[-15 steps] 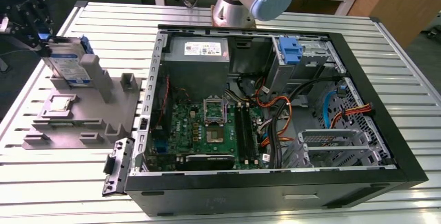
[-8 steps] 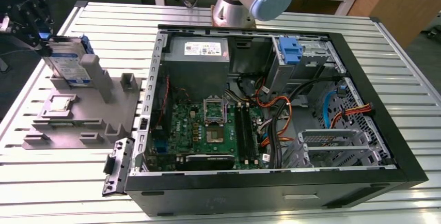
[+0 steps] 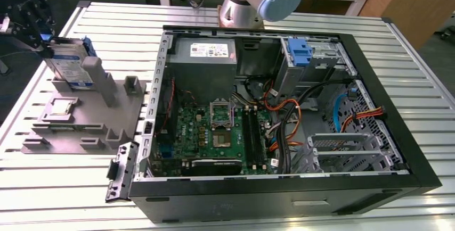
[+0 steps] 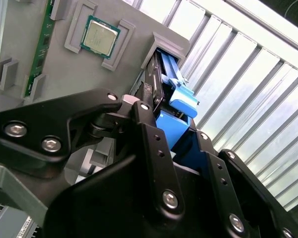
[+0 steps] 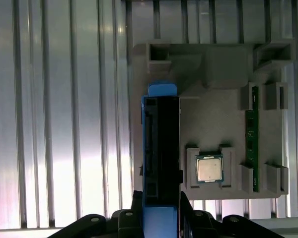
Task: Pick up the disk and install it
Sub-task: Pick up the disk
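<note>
I've got the gripper (image 5: 161, 218) on the disk (image 5: 161, 148), which stands on edge in a slot of the grey fixture (image 3: 85, 119) at the upper left of the exterior view, well apart from the open computer case (image 3: 284, 188) that fills the middle and right. In both wrist views the jaws sit one on each broad face of the disk. As far as I can see they are opening to let go of its blue carrier frame. The disk's lower end looks seated in the fixture slot, so I judge the step in hand to be the release of the disk.

To do it well, I'd draw the open jaws straight back along the slot's axis and keep the disk upright. Any tilt would bind the carrier frame against the slot walls. I'd go slowly until the jaws clear the disk, since the small square chip (image 5: 209, 168) and the green memory stick (image 5: 252, 139) lie just beside the slot and a dragged corner could knock them. I can't tell how much of the frame the jaws overlap, and a jaw still touching could make the disk pivot. The fixture rests loose on the slatted worktop (image 3: 71, 199), so I'd watch that it doesn't rise with the disk.
</note>
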`<state>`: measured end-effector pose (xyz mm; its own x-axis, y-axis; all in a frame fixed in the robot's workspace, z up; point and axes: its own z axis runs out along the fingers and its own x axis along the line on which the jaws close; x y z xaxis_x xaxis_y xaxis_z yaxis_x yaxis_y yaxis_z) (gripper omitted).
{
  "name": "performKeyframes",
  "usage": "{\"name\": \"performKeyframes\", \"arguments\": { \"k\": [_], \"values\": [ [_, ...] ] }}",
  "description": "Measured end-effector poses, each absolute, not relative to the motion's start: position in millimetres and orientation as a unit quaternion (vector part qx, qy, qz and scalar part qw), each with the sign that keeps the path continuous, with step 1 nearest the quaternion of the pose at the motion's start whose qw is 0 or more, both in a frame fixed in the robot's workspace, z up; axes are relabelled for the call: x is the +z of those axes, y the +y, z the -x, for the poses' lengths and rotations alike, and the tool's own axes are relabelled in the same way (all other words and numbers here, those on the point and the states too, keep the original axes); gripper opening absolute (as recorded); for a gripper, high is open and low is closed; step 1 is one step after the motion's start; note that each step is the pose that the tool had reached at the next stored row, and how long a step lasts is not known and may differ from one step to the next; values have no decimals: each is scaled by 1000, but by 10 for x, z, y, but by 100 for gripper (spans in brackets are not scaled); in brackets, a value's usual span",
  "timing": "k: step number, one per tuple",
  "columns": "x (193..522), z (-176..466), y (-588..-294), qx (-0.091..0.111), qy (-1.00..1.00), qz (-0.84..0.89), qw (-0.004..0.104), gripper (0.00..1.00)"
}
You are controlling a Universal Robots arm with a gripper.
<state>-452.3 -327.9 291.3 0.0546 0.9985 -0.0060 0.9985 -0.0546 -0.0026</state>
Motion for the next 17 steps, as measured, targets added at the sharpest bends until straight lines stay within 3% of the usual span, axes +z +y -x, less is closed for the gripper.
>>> {"name": "performKeyframes", "arguments": {
  "k": [17],
  "values": [
    [2913, 4523, -3279, -3, 694, -720, 1, 37]
  ]
}}
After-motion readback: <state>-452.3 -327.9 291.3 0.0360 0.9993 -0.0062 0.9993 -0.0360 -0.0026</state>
